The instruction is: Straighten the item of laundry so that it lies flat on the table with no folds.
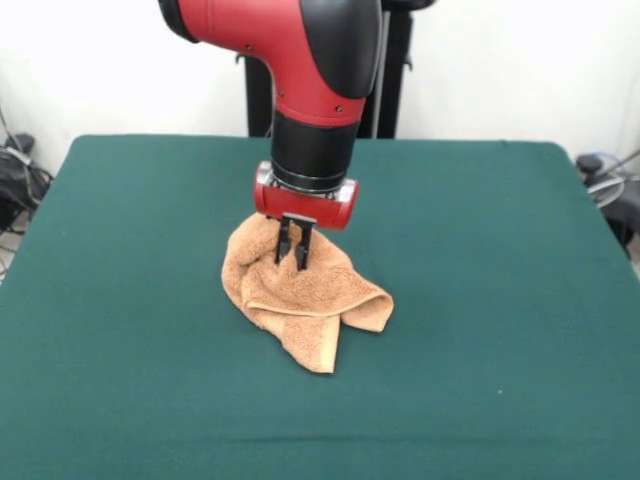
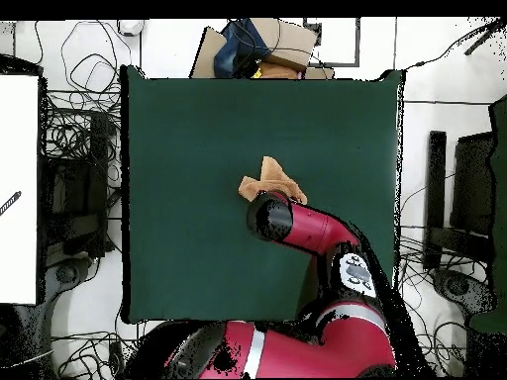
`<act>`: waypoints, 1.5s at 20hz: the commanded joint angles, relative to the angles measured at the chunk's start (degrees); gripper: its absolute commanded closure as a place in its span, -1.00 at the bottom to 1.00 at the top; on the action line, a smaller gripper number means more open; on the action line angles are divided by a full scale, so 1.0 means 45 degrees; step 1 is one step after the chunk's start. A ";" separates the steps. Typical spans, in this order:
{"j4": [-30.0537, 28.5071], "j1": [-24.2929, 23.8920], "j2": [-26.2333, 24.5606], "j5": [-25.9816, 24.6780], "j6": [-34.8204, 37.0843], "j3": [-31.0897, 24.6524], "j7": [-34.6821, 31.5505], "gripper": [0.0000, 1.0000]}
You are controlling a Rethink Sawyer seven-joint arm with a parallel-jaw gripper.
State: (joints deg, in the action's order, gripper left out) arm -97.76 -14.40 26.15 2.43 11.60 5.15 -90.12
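The light orange-tan towel [image 1: 300, 292] lies crumpled and folded over on itself near the middle of the dark green table [image 1: 120, 300]. One pointed corner sticks out toward the near side. My gripper [image 1: 292, 248] comes straight down from the red and black arm onto the towel's far part. Its fingers stand close together, pinching a raised fold of cloth. In the overhead view the towel [image 2: 275, 178] shows partly, just beyond the arm's wrist, on the table [image 2: 178, 148]. The gripper itself is hidden under the arm there.
The black pedestal [image 1: 392, 90] stands behind the table's far edge. Cables lie off both table sides [image 1: 610, 180]. In the overhead view a cardboard box with clutter [image 2: 259, 45] sits past the far edge and a white surface [image 2: 18, 188] lies at the left.
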 commanded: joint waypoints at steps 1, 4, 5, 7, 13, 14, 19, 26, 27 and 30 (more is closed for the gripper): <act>-0.0225 0.0404 -0.0644 0.0324 -0.0012 -0.0756 -0.2482 1.00; -0.0343 0.0529 -0.0474 0.0382 0.0005 -0.0565 -0.2633 1.00; -0.0402 0.0512 -0.0405 0.0373 -0.0043 -0.0572 -0.2641 1.00; -0.0515 0.0442 -0.0270 0.0384 -0.0102 -0.0611 -0.2659 1.00; -0.0667 0.0570 0.0000 0.0387 -0.0286 -0.0447 -0.2771 1.00; -0.0772 0.0539 0.0054 0.0418 -0.0389 -0.0485 -0.2847 1.00; -0.0927 0.0649 0.0248 0.0537 -0.0467 -0.0412 -0.3043 1.00; -0.1062 0.0788 0.0515 0.0554 -0.0843 -0.0255 -0.3224 1.00; -0.1140 0.0681 0.0570 0.0584 -0.0838 -0.0381 -0.3232 1.00; -0.1393 0.0279 0.0685 0.0671 -0.1126 -0.0858 -0.3341 1.00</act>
State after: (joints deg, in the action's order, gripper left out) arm -98.80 -12.76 27.68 2.55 11.47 6.48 -90.13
